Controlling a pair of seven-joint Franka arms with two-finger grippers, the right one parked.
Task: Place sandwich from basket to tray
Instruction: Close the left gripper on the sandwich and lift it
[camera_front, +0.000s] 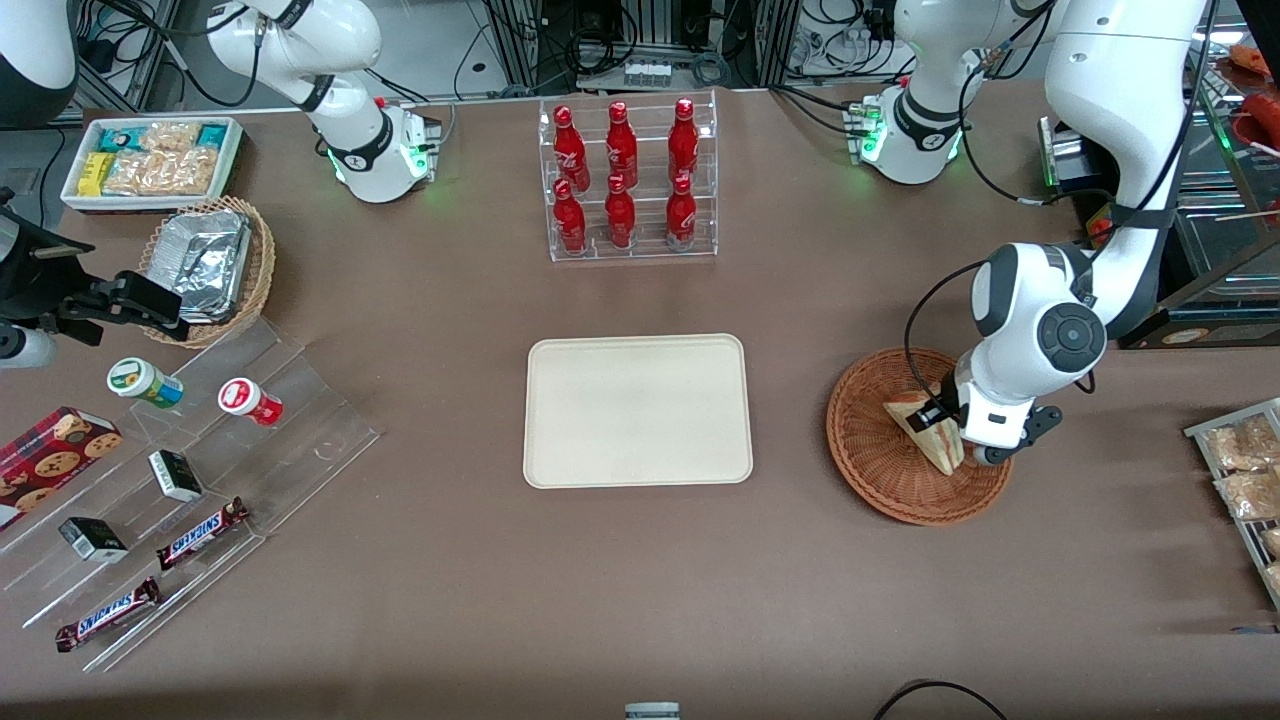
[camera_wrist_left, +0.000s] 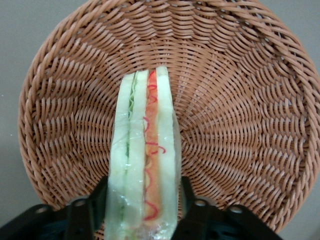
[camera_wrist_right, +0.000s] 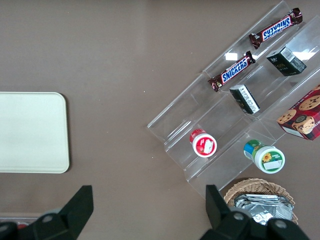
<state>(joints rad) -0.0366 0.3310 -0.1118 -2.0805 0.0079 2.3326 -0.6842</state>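
your gripper (camera_wrist_left: 142, 210) is closing on the wrapped sandwich (camera_wrist_left: 145, 165) standing on edge in the basket (camera_wrist_left: 240, 115), so watch the slick film: a quick lift toward the tray (camera_front: 638, 410) could let it slip out.

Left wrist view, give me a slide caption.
Gripper closing on the wrapped sandwich over the wicker basket.

Bare table (camera_front: 790, 420) lies between basket (camera_front: 870, 450) and tray (camera_front: 638, 410), nothing standing there. The gripper (camera_front: 955, 440) sits low over the basket, fingers (camera_wrist_left: 192, 207) closing around the sandwich (camera_front: 925, 428). Bottle rack (camera_front: 628, 180) stands at the tray's twelve o'clock.
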